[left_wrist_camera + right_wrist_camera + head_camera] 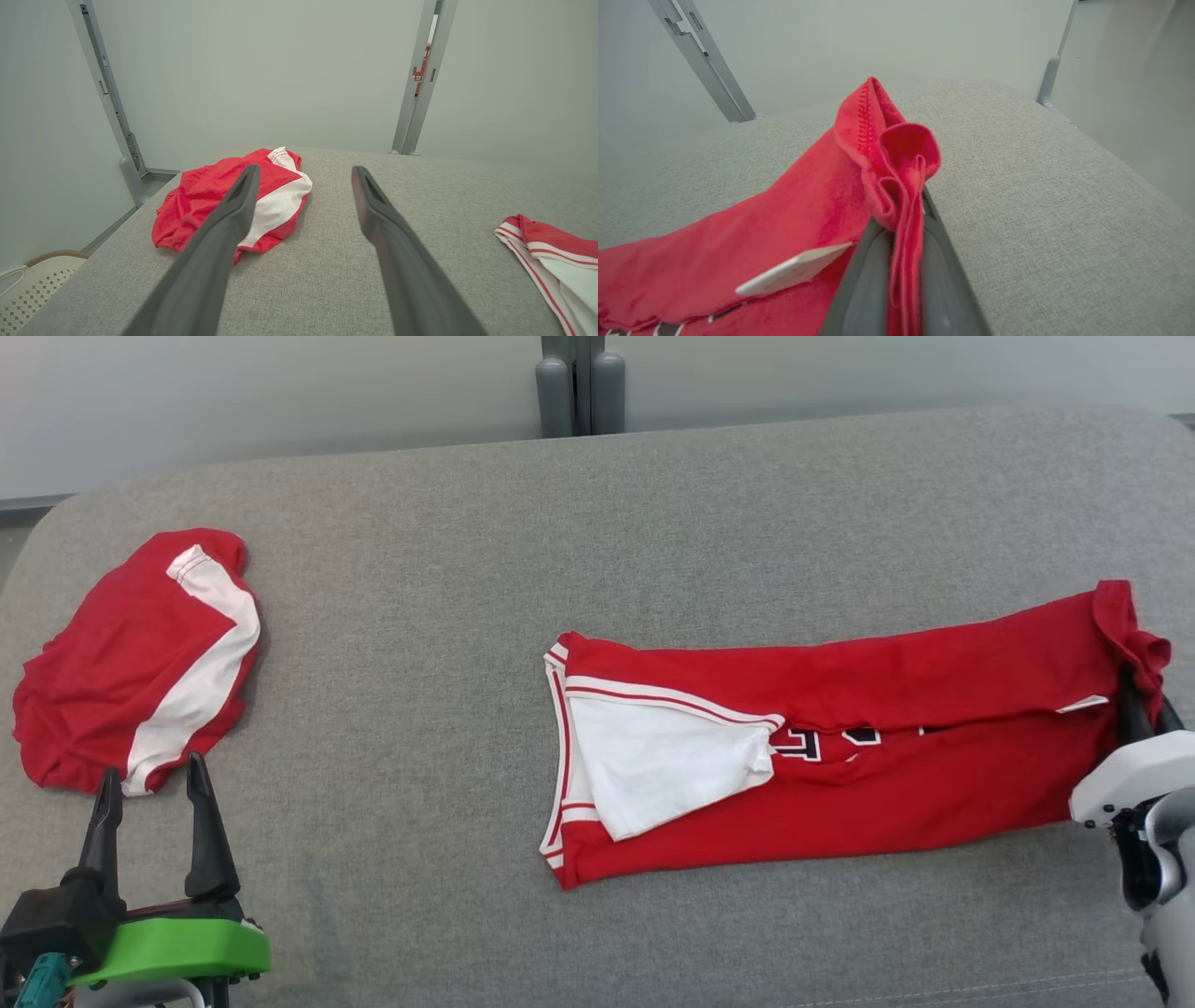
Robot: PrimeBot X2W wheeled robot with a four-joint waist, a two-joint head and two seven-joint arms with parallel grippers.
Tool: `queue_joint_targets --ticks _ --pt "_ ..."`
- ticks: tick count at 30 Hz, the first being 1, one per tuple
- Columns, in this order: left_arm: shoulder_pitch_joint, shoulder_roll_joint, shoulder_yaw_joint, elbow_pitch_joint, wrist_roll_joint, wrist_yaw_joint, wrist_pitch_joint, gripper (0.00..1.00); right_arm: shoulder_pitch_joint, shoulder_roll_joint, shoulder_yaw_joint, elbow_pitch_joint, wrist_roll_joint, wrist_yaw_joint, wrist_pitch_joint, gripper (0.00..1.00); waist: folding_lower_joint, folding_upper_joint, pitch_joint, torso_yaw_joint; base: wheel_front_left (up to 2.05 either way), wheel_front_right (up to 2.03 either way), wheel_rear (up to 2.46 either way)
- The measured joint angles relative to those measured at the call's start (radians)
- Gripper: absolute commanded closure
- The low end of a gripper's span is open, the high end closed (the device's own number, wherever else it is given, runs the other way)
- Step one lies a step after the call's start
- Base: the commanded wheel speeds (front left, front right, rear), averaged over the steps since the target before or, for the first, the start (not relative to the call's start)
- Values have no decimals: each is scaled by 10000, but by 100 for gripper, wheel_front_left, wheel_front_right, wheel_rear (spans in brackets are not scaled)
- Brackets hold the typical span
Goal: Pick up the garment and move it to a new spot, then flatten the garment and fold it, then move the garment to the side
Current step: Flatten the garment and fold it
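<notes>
The garment (pixel 840 747) is a red jersey with white trim, folded into a long strip across the grey padded table (pixel 420 616), neck end to the left. My right gripper (pixel 1139 695) is at its right end, shut on a bunched red hem. In the right wrist view the pinched cloth (pixel 901 177) rises between the fingers of that gripper (pixel 906 210). My left gripper (pixel 154 770) stands open at the lower left with nothing between its fingers, far from the jersey. The left wrist view has that gripper (pixel 304 170) above bare table, with the jersey's neck end (pixel 556 252) at the right edge.
A second red and white garment (pixel 131 658) lies crumpled at the table's left, just beyond my left fingertips, and shows again in the left wrist view (pixel 224 205). Grey posts (pixel 579 387) stand behind the table. A white perforated basket (pixel 28 289) sits below the table's left edge.
</notes>
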Motion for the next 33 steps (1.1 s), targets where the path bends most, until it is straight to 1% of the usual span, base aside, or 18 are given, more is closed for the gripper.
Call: queue_joint_targets --ticks 4,10,15,19,26,31,33 --pt "39 0 -4 27 17 -2 0 0 -15 506 537 -485 21 -2 98 100 0 0 -79 -67 0 0 0" --pt "41 -8 -123 151 17 -2 0 0 -54 1262 1404 -1365 403 -2 433 100 0 0 -157 -26 0 0 0" --pt "40 -10 -159 226 15 -2 0 0 -33 1900 2472 -2157 543 -2 752 100 0 0 -196 76 0 0 0" --pt "39 -10 -219 290 13 -2 0 0 51 2355 3198 -2558 637 -2 947 100 0 0 -187 183 0 0 0" --pt "1 -12 -370 378 0 -2 0 0 -9 2872 4146 -2472 821 -2 938 100 0 0 -118 409 0 0 0" --pt "-128 -12 -516 437 -17 -2 0 0 -360 3016 4777 -2050 1101 -2 780 100 0 0 -37 629 0 0 0" --pt "-171 -13 -598 481 -31 -2 0 0 -489 3007 5212 -1977 1549 -6 688 100 0 0 -7 740 0 0 0"
